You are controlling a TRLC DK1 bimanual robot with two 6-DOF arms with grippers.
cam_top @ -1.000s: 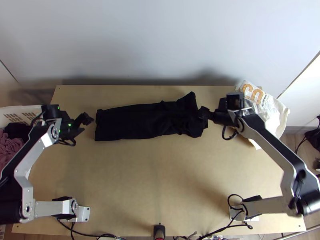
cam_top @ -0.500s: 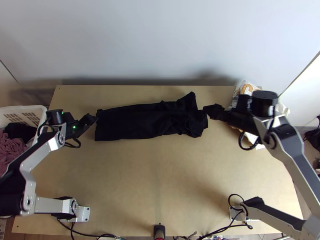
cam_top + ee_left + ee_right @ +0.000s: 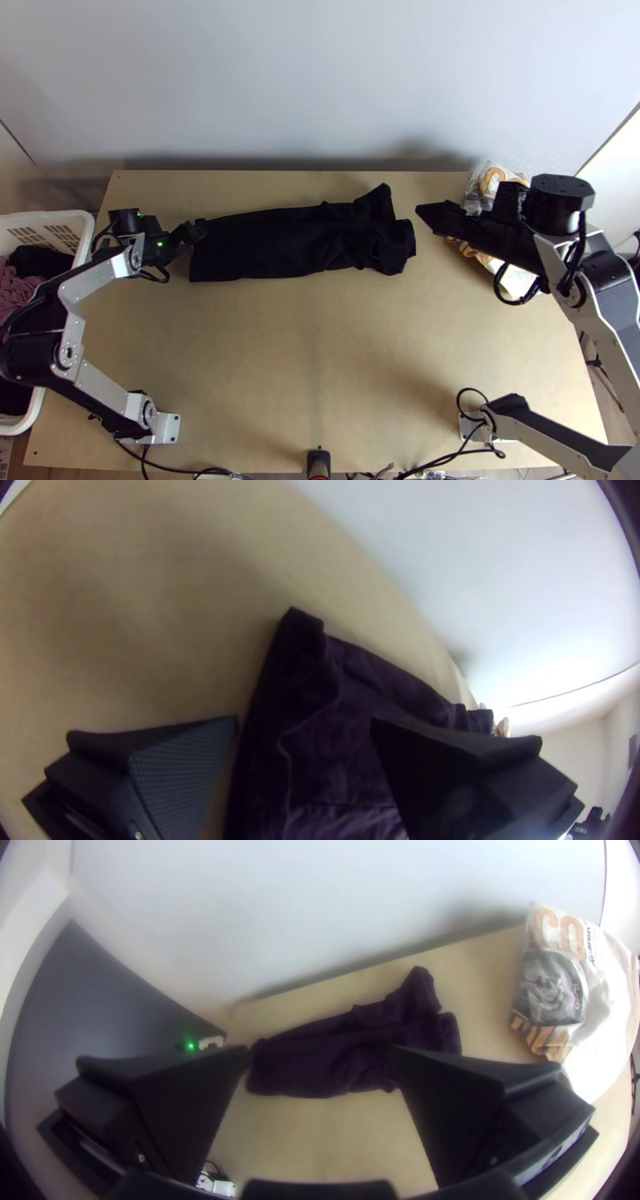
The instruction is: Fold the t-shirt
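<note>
Table (image 3: pixel 312 360) with a black t-shirt (image 3: pixel 272 248) laid in a long strip

Largest is the pale wall (image 3: pixel 320 88), standing behind the far edge of my light wooden table. At the table's left side sits the white basket (image 3: pixel 48 216), with mauve cloth (image 3: pixel 16 292) and dark cloth (image 3: pixel 38 258) in it.

The t-shirt lies on the far half of the table, long and narrow, running from left to right. Its left end is fairly straight; the right end is rumpled and bunched, with one corner poking towards the wall. I can't make out how many layers there are.

At the far right corner lies the white printed bundle (image 3: pixel 610 1007), crumpled, partly beneath my right arm (image 3: pixel 592 296).

My left gripper (image 3: pixel 196 232) is at the left end of the t-shirt. In its wrist view I have its two fingers spread wide, one over bare wood just beside the cloth's edge, the other over the cloth. Whether either touches, I can't tell.

My right gripper (image 3: pixel 426 210) is high above the table, well up from the bunched right end, apart from the cloth. Its own view shows the fingers spread too, with nothing between them in my grasp.
</note>
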